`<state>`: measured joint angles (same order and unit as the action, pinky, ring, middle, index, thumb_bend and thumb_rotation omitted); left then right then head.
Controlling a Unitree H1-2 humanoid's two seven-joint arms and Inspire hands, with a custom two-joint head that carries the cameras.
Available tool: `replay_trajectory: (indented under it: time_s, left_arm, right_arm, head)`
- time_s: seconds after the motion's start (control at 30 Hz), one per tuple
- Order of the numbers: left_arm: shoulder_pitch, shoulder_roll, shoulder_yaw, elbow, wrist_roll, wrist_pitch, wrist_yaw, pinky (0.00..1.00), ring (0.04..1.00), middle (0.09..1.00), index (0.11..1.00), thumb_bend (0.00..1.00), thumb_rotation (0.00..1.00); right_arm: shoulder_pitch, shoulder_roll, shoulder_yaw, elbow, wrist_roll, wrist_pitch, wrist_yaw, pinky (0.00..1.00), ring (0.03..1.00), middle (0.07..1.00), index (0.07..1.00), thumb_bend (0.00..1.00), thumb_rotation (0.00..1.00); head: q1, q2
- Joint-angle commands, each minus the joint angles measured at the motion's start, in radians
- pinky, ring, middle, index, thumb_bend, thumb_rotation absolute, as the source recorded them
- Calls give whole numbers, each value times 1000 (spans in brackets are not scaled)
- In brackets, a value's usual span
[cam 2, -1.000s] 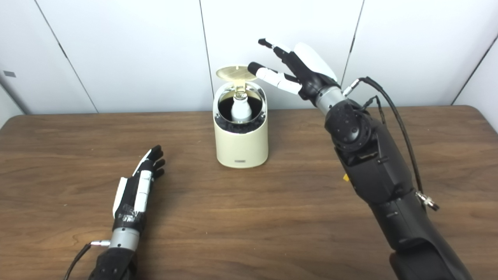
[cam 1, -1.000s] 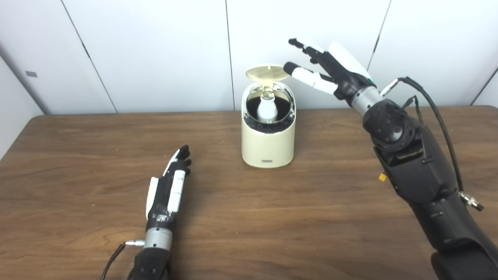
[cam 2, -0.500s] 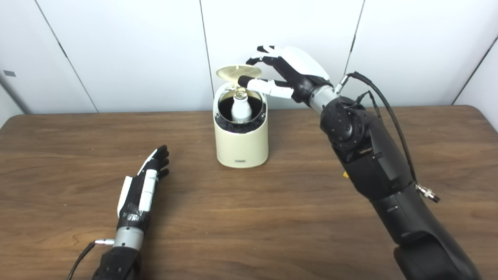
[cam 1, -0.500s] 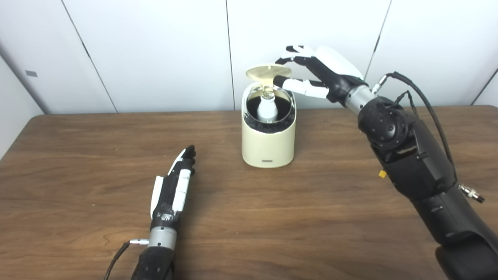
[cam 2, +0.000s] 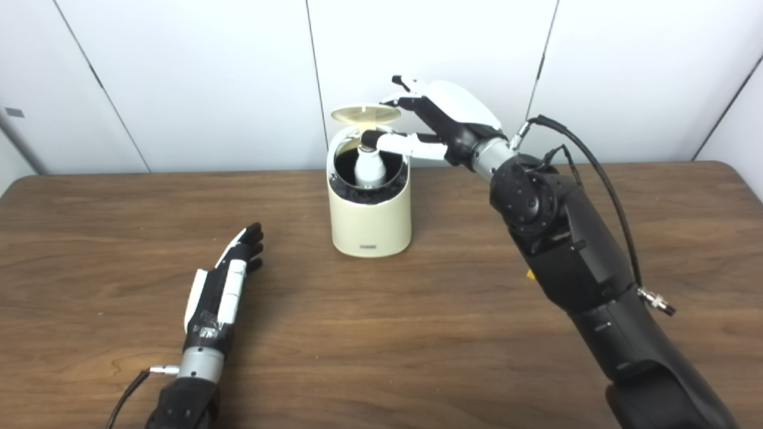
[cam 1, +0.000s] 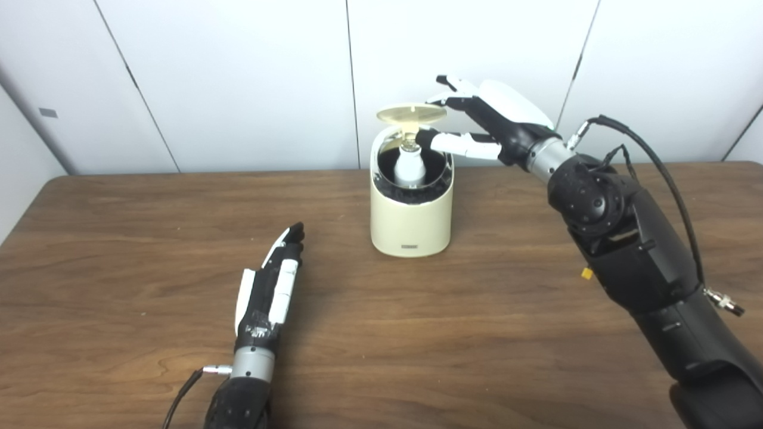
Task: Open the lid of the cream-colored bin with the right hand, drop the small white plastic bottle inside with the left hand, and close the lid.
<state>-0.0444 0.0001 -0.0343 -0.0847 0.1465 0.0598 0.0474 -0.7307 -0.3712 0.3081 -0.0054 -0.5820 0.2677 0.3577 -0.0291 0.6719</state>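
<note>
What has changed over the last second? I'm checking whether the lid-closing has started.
The right hand came down and left from above, its fingers now at the raised lid, which looks tipped slightly lower. The left hand shifted a little to the right above the table, open. The bin and bottle inside stayed put.

The bin (cam 1: 411,205) stands mid-table (cam 1: 417,333), lid (cam 1: 411,113) raised behind its mouth, the bottle (cam 1: 409,167) inside. The right hand (cam 1: 483,119) is at the lid's right; the left hand (cam 1: 271,286) hovers front-left.
</note>
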Motion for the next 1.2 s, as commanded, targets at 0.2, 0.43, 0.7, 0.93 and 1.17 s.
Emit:
replay_trajectory:
  time_s: [0.2,0.43,0.7,0.93,1.17]
  left_arm:
    - [-15,-10,-17,-12,18,17,1,889,930,935,933,658,1000]
    - [-17,-15,-14,-13,13,19,4,916,937,938,949,684,1000]
    - [-16,-19,-11,-22,21,34,12,929,924,925,953,667,1000]
    - [-14,-21,-21,-33,27,56,18,935,932,937,958,629,998]
    - [-14,-23,-25,-40,41,69,24,947,941,952,957,636,996]
  right_arm:
    - [20,-33,6,-102,-31,-35,16,999,1000,1000,778,643,1000]
    - [57,-35,5,-155,-40,-25,46,1000,1000,1000,794,668,1000]
    - [85,-17,34,-172,-100,-6,67,1000,1000,1000,833,676,1000]
    - [92,-2,44,-148,-125,-31,58,1000,1000,1000,845,664,1000]
    - [102,-6,53,-166,-126,-30,79,1000,1000,1000,841,637,1000]
  head:
    - [1,1]
    - [6,4]
    - [7,6]
    - [9,8]
    - [14,11]
